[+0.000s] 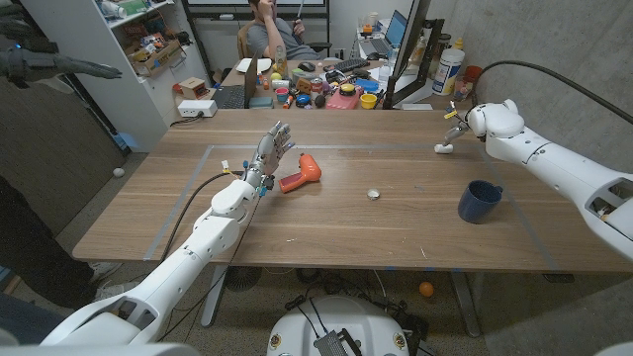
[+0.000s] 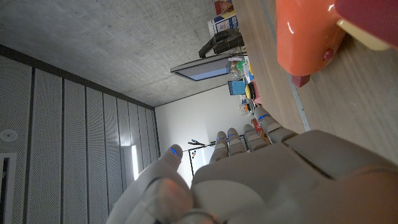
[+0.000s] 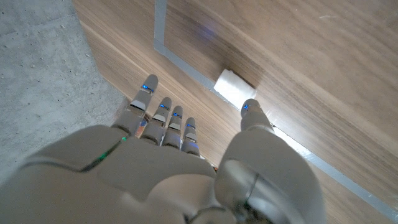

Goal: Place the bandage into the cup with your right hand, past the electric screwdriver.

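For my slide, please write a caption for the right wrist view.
Right hand, fingers spread, hovers over small white bandage roll beside grey tape line on wooden table.

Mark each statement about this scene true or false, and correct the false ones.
1. The bandage lies on the table near the right hand. True.
2. The bandage is already in the cup. False: it lies on the table, apart from the cup.
3. The screwdriver is orange. True.
4. The left hand holds the screwdriver. False: it stands beside it, holding nothing.
5. The right hand grips the cup. False: it is by the bandage, fingers apart.
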### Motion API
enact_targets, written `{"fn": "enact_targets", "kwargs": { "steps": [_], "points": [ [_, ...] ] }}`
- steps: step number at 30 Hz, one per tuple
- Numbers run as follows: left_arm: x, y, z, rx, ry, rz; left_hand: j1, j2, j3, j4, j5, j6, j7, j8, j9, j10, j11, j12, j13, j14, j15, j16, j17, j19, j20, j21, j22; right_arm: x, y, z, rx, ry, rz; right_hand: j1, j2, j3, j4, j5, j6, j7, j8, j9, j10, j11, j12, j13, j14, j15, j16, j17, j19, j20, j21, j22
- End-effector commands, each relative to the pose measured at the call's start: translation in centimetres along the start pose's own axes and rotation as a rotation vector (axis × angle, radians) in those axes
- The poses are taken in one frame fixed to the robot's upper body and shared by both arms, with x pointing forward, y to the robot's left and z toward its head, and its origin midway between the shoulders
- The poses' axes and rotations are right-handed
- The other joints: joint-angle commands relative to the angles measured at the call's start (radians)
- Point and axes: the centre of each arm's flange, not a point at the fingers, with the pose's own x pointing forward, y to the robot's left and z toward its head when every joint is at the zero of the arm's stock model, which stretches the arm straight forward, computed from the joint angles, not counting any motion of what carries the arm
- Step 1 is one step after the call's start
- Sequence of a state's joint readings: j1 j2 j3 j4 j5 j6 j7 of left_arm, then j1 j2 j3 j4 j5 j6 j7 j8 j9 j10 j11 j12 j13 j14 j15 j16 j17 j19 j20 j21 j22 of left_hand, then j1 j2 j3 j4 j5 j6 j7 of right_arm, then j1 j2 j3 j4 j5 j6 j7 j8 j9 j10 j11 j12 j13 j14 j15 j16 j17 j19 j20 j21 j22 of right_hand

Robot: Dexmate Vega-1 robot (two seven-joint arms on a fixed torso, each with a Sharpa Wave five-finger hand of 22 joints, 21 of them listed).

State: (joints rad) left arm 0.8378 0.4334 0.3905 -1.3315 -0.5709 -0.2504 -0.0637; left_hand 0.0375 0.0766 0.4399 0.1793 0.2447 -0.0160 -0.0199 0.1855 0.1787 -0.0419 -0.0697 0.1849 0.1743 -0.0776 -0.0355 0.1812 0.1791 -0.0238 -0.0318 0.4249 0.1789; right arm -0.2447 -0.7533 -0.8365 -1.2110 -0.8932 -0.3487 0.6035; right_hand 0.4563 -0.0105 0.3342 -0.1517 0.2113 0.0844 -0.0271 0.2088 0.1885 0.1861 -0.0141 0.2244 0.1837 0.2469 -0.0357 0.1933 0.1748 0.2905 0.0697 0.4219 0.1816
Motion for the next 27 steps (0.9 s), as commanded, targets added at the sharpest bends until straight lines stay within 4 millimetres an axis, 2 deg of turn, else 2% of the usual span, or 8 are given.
{"fn": "enact_targets", "kwargs": {
  "steps": [1,9,19,27],
  "points": [
    [0.0,0.0,-0.1,0.002,0.006,0.003,-0.007,0.086,0.003,0.002,0.005,0.006,0.001,0.003,0.003,0.004,-0.001,0.006,0.005,-0.007,-0.007,0.004,0.001,0.005,-0.048,-0.002,0.005,1.3,0.6,0.7,-0.026,0.001,0.030,0.008,0.005,0.004,-0.002,0.007,0.011,0.000,0.003,0.002,0.010,-0.003,0.003,0.006,0.011,-0.024,0.002,0.003,0.011,-0.003,0.001,0.000],
    [0.3,-0.2,0.0,0.004,0.009,-0.006,-0.007,0.086,0.003,0.002,0.005,0.006,0.001,0.004,0.003,0.003,-0.001,0.006,0.005,-0.007,-0.006,0.004,0.001,0.006,-0.048,-0.003,0.005,1.6,1.2,0.9,-0.032,0.003,0.035,0.022,0.010,0.007,-0.003,0.008,0.037,0.002,0.011,0.002,0.025,-0.008,0.007,0.006,0.022,-0.036,0.002,0.002,0.021,-0.003,0.000,0.000],
    [0.3,-0.2,0.0,0.007,0.012,-0.007,-0.008,0.085,0.003,0.002,0.005,0.007,0.002,0.004,0.003,0.002,-0.001,0.006,0.005,-0.008,-0.007,0.004,0.001,0.007,-0.048,-0.004,0.006,1.9,1.8,1.0,-0.045,0.013,0.050,0.057,0.016,0.018,-0.009,0.013,0.081,0.007,0.022,0.003,0.066,-0.012,0.017,0.006,0.070,-0.060,0.008,0.001,0.054,-0.014,0.003,0.000],
    [0.4,-0.2,0.1,0.011,0.015,-0.006,-0.008,0.085,0.002,0.002,0.005,0.006,0.002,0.004,0.003,0.002,-0.001,0.006,0.005,-0.008,-0.007,0.004,0.001,0.007,-0.048,-0.005,0.006,2.4,2.2,1.6,-0.061,0.001,0.064,0.074,0.031,0.029,-0.007,0.016,0.103,-0.010,0.026,0.003,0.084,-0.011,0.020,0.006,0.086,-0.067,0.008,0.003,0.066,-0.018,0.002,0.000]
  ]
}}
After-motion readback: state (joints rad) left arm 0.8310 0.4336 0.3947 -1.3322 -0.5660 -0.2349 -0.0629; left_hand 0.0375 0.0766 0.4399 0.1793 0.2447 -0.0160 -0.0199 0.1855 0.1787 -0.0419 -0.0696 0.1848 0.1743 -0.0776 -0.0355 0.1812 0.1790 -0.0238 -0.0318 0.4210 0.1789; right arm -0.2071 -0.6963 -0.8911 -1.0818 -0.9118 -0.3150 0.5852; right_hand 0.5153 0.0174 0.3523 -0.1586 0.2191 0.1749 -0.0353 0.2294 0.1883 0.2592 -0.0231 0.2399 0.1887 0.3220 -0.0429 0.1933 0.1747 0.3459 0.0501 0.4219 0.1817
